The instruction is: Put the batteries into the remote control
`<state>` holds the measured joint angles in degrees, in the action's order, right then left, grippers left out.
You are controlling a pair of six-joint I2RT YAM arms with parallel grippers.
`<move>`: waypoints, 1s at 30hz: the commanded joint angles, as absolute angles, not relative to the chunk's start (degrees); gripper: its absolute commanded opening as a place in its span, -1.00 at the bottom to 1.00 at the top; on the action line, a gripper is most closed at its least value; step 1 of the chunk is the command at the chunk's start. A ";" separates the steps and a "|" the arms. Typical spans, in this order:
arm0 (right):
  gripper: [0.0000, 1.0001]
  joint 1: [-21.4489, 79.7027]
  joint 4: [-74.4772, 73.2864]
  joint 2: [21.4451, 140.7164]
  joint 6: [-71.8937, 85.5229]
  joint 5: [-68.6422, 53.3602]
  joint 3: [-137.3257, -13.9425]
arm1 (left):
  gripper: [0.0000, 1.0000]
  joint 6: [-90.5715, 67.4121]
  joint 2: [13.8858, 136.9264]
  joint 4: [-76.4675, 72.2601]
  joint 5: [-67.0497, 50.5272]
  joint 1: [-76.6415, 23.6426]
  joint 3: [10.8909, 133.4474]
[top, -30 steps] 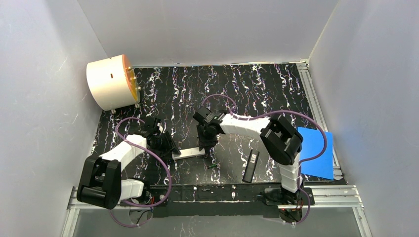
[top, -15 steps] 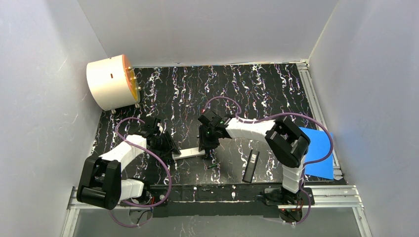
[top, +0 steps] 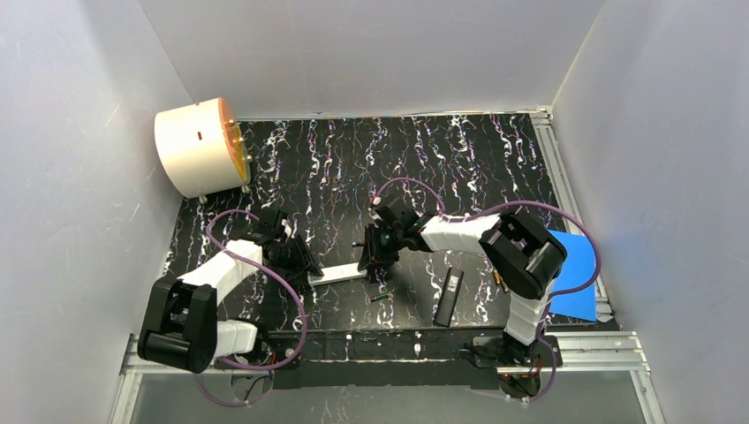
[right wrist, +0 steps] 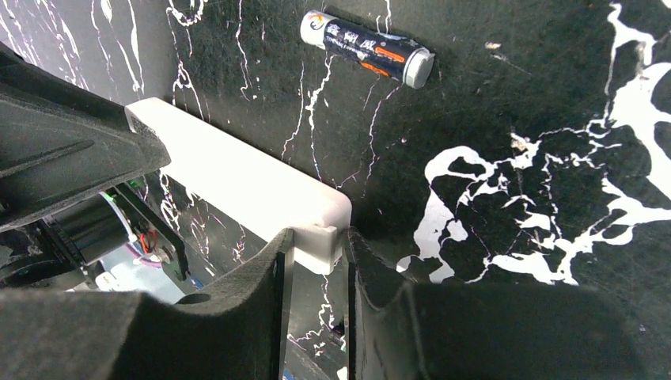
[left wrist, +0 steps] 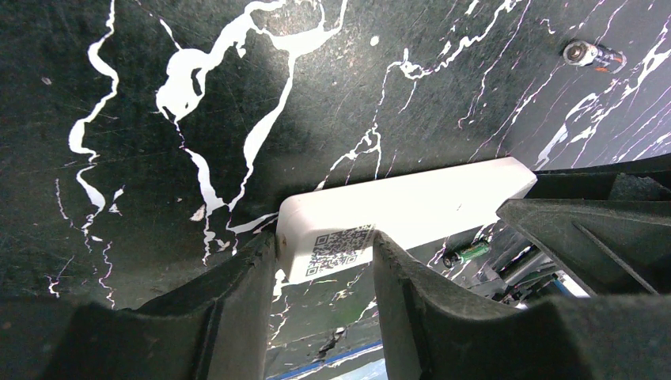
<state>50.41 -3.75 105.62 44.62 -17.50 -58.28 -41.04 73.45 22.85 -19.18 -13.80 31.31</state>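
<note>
The white remote control lies on the black marbled mat between my two grippers. My left gripper is shut on its left end, the end with a QR code. My right gripper is shut on a small tab at its right end. A black-and-gold battery lies loose on the mat just beyond the remote; it also shows in the left wrist view. A green battery lies in front of the remote, also in the left wrist view. Other batteries show by my right arm's elbow.
A slim black bar-shaped piece lies to the right of the remote. A blue sheet lies at the right edge under the right arm. A white drum with an orange face stands at the back left. Grey walls surround the table.
My right arm's forearm and elbow have swung to the right while its gripper stays at the remote's right end. The left arm and the remote have barely moved.
</note>
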 commanded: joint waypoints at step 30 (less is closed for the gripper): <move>0.11 67.25 -18.12 115.80 55.28 11.20 -59.34 | -0.30 -47.37 79.48 10.06 -25.99 -17.23 24.39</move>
